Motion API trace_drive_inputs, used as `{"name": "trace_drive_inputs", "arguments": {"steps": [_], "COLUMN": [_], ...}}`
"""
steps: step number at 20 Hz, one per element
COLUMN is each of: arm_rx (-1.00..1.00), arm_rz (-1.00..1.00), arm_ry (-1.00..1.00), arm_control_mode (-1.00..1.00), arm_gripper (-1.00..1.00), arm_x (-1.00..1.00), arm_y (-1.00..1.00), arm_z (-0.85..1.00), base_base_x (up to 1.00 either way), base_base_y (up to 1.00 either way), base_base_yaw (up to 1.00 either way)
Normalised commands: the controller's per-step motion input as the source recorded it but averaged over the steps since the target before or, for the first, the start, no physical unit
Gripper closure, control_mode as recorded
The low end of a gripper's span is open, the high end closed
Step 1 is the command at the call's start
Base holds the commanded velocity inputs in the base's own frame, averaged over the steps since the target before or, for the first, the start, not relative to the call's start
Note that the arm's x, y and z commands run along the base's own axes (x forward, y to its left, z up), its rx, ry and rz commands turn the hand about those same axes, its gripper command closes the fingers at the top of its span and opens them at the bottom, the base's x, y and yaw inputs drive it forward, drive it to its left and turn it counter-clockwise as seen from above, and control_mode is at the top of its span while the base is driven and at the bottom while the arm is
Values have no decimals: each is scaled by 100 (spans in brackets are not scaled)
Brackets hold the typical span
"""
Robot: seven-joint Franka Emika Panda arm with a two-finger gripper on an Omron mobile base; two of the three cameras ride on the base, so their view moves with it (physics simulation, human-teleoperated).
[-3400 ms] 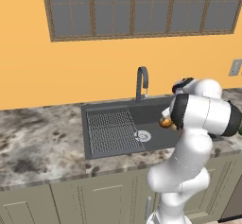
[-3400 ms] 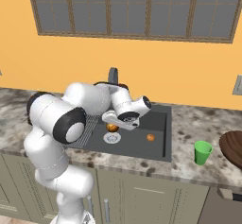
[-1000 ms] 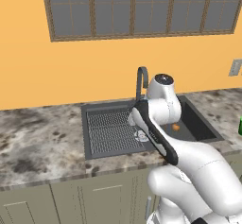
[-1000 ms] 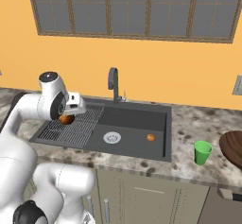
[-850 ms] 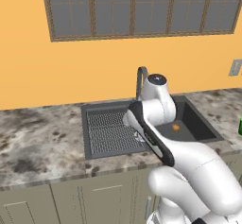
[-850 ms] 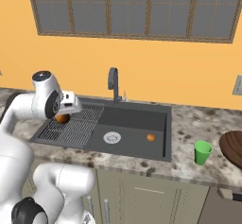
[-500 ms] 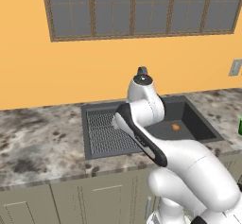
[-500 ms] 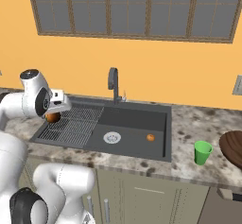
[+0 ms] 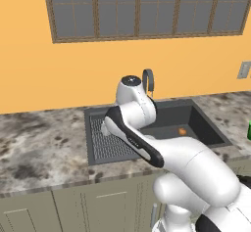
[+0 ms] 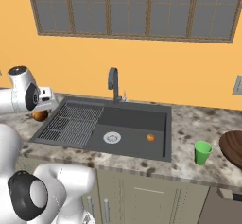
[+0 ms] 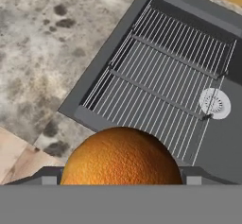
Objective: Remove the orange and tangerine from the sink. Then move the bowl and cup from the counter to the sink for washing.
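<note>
My gripper [image 10: 41, 109] is shut on the orange [image 10: 40, 116] and hangs at the left rim of the sink [image 10: 137, 122], over the counter's edge. In the hand view the orange [image 11: 120, 157] bulges at the bottom between the jaws, above the sink's corner and ribbed draining grid [image 11: 165, 86]. The smaller tangerine [image 10: 150, 137] lies on the basin floor, right of the round drain [image 10: 112, 136], and shows in the left base view too [image 9: 182, 131]. The green cup [image 10: 203, 152] stands on the counter right of the sink, with the reddish-brown bowl [image 10: 232, 145] beside it.
The curved dark faucet [image 10: 112, 82] rises behind the basin. Speckled stone counter [image 11: 42, 53] stretches left of the sink, its front edge close by. My white arm [image 9: 147, 143] crosses in front of the sink in the left base view. An orange wall with a window stands behind.
The arm has swung left with the orange in its grip, from above the draining grid to the sink's left rim. The tangerine, cup and bowl stayed put.
</note>
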Motion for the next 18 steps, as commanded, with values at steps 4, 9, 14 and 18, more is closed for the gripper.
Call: {"name": "trace_drive_inputs", "arguments": {"steps": [4, 9, 14, 18], "arm_rx": [0, 2, 6, 2], "arm_rz": [7, 9, 9, 8], "arm_ry": [5, 9, 3, 0], "arm_control_mode": [-100, -100, -100, -100], "arm_gripper": [100, 100, 100, 100], "arm_x": [1, 10, 8, 8], "arm_y": [41, 37, 38, 41], "arm_z": [0, -8, -7, -7], "base_base_x": [0, 0, 0, 0], "base_base_y": [0, 0, 0, 0], "base_base_yaw": [0, 0, 0, 0]}}
